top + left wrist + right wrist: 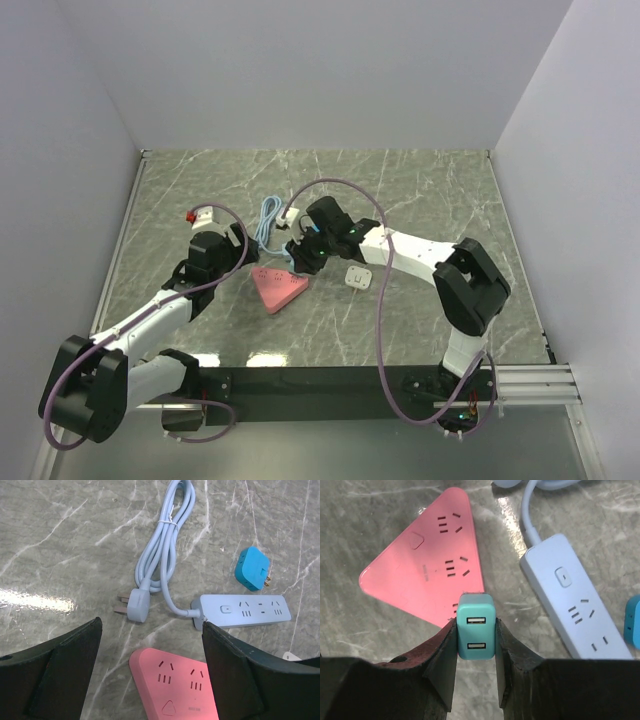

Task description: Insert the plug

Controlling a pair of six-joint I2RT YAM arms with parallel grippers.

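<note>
A pink triangular power strip [279, 290] lies on the marble table; it shows in the left wrist view [177, 690] and the right wrist view [430, 565]. My right gripper [475, 632] is shut on a teal USB plug [475, 626], held over the strip's near corner beside a socket. In the top view the right gripper [305, 258] sits at the strip's far right edge. My left gripper [238, 258] is open and empty, its fingers [65, 670] straddling the strip's other end.
A pale blue power strip [245, 611] with coiled cable and plug [136, 605] lies beyond the pink one. A blue adapter [251, 570] sits by it. A white adapter [359, 277] lies right of the pink strip. A red object [191, 216] sits far left.
</note>
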